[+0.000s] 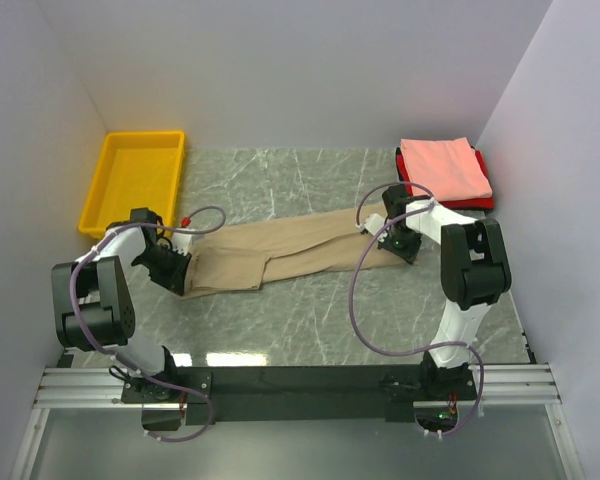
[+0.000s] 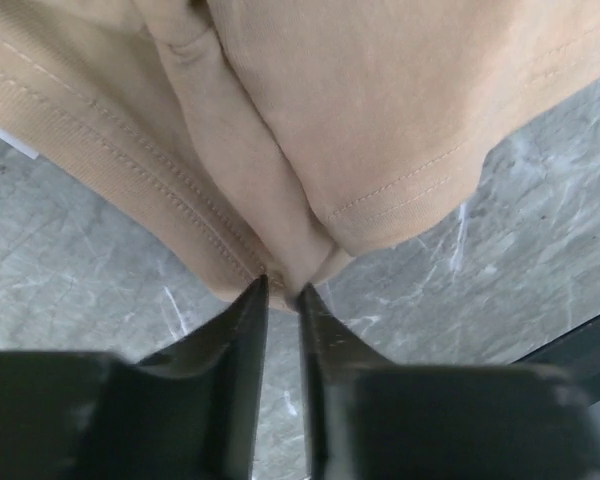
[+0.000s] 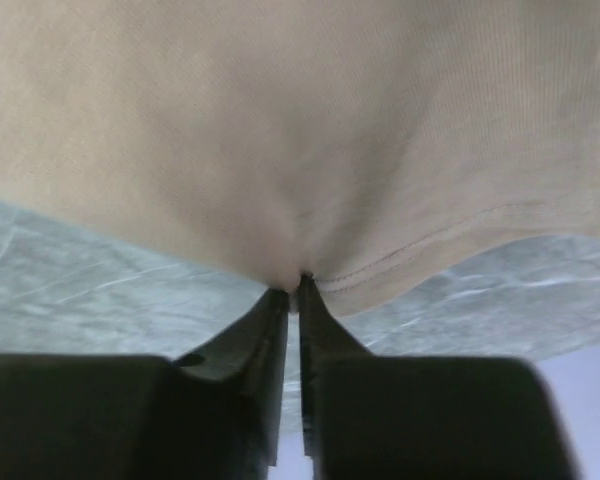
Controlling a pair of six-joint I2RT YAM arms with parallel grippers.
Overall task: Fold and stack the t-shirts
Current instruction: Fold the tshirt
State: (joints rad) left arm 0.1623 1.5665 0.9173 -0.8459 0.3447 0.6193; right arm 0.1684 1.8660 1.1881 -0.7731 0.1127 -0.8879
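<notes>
Tan t-shirt [image 1: 280,250] stretched between 2 lowered hands; left hand [image 2: 282,290], right hand [image 3: 292,283] each clamp an end.

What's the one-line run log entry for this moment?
left pincer: shut on tan t-shirt edge | right pincer: shut on other end | shirt: long narrow strip | stack: pink t-shirt on red t-shirt, far right

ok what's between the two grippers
The tan shirt, lying as a long strip, runs from left gripper to right gripper, each pinching an end. Top view shows the span; wrist views show the pinches.
</notes>
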